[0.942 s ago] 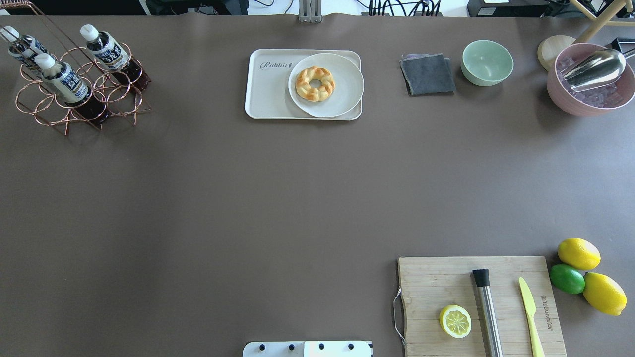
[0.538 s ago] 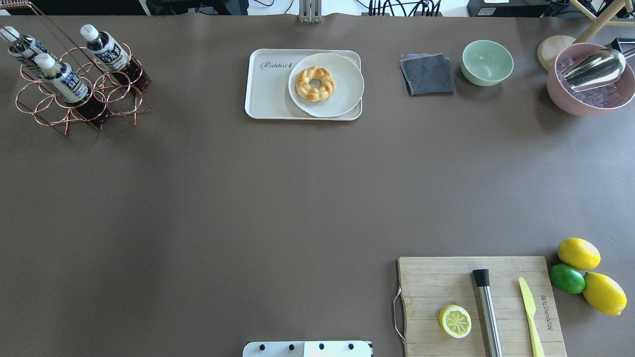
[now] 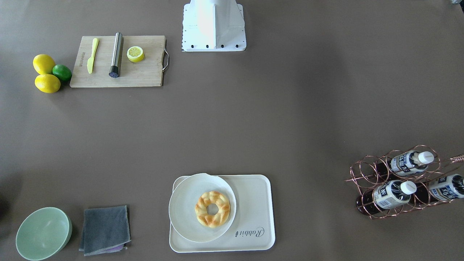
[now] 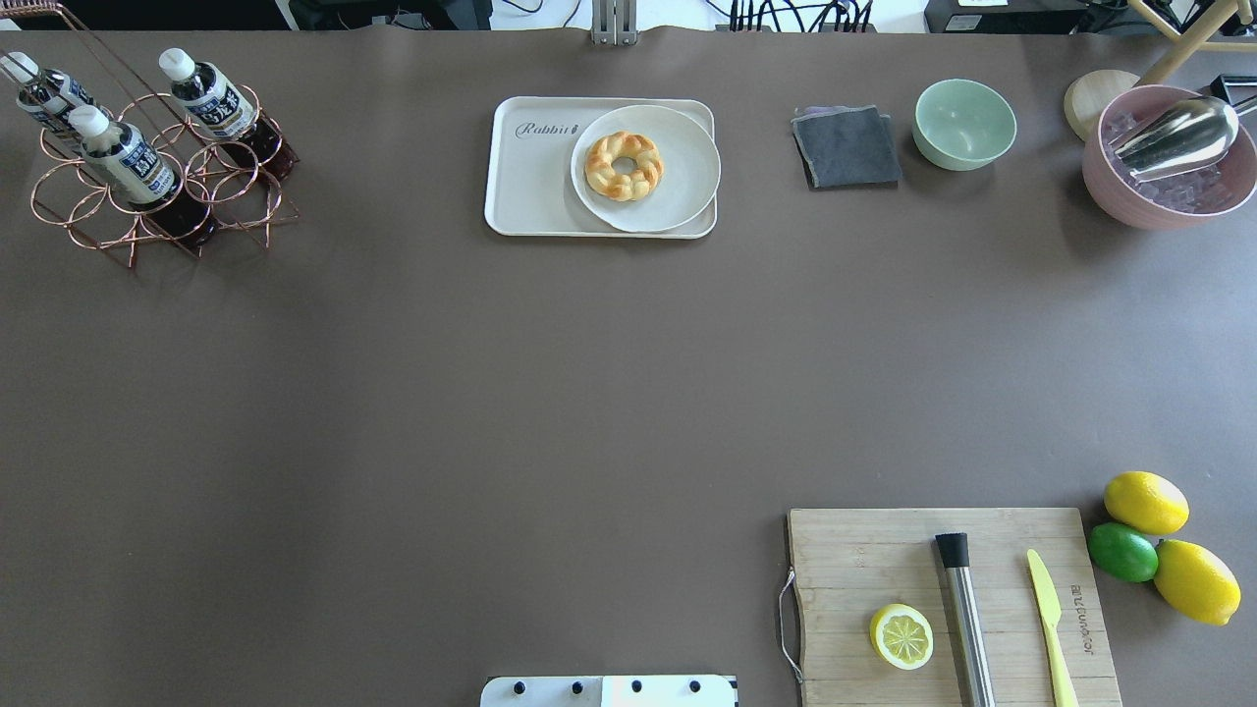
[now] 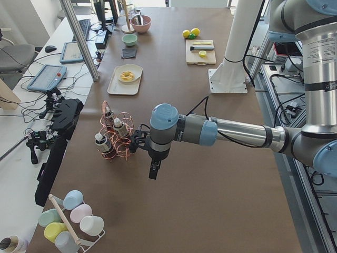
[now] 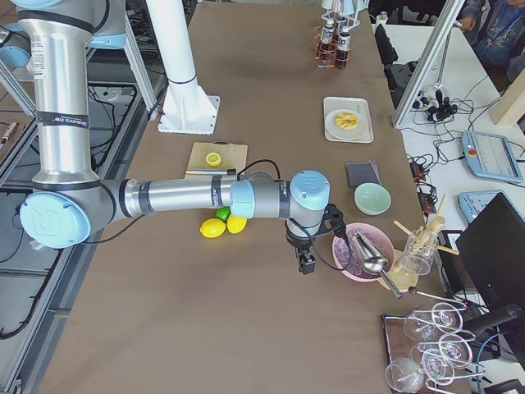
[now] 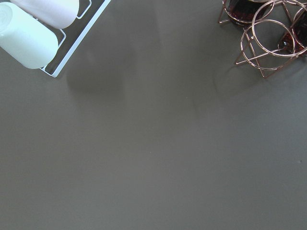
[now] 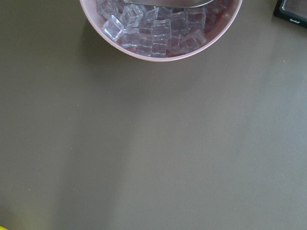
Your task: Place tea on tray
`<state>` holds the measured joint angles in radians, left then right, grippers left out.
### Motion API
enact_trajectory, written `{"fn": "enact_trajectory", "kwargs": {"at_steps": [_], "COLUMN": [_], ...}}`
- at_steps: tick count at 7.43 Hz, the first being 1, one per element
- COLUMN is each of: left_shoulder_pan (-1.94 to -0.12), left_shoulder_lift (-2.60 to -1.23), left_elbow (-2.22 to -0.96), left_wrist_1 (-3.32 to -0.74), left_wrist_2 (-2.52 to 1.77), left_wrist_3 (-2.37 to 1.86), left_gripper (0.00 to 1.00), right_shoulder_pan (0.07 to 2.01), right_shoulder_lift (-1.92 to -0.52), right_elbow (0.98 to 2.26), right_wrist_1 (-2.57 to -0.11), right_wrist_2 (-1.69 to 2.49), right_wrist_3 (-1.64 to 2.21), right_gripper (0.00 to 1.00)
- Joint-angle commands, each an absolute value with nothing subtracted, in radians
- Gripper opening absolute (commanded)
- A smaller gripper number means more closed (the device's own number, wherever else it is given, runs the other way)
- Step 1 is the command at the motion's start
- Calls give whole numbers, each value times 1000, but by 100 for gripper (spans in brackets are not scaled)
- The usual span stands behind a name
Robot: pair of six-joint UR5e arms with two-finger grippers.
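Left claw point(image 5: 153, 173) hangs downward near the racked tea point(image 5: 100, 142), forearm point(image 5: 242, 132) stretched level; whether it gapes, I cannot tell.

Small clear plastic bottle of dark-brown tea point(image 4: 218, 104): white cap, white and dark-blue printed label. Cream-white rectangular plastic tray point(image 4: 535, 185): grey script lettering. Copper-coloured wire rack point(image 4: 236, 187). Plain matt brown worktop point(image 4: 491, 393).

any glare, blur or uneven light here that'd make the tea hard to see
Overhead exterior: sharp and evenly lit; the tea in its wire rack reads clearly, with glare only on the metal scoop. Exterior front-facing: faint darker bands across the table. Left wrist-mounted: no blur, but only a corner of the rack shows, top right.
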<state>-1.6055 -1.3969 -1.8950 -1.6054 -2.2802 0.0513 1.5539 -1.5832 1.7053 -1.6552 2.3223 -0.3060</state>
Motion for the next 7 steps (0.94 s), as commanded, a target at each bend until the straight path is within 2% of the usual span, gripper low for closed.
{"fn": "enact_trajectory", "kwargs": {"at_steps": [1,7], "left_shoulder_pan": [-1602,-1600], "left_shoulder_lift": [-1405,-1393], "left_elbow": [-1894,-1898], "left_wrist_1": [-1605,-1605], "left_wrist_2": [-2287,-2286], "left_wrist_3": [54,61], "left_gripper": [97,97], "right_shoulder_pan": [1554,1554], "right_shoulder_lift": [-1591,-1598], "right_elbow": [1706,1706], "right_wrist_1": [-1655,-1654], "right_wrist_2": [2319,2324], "right_wrist_3": [-308,-319], "right_gripper": [100,100]}}
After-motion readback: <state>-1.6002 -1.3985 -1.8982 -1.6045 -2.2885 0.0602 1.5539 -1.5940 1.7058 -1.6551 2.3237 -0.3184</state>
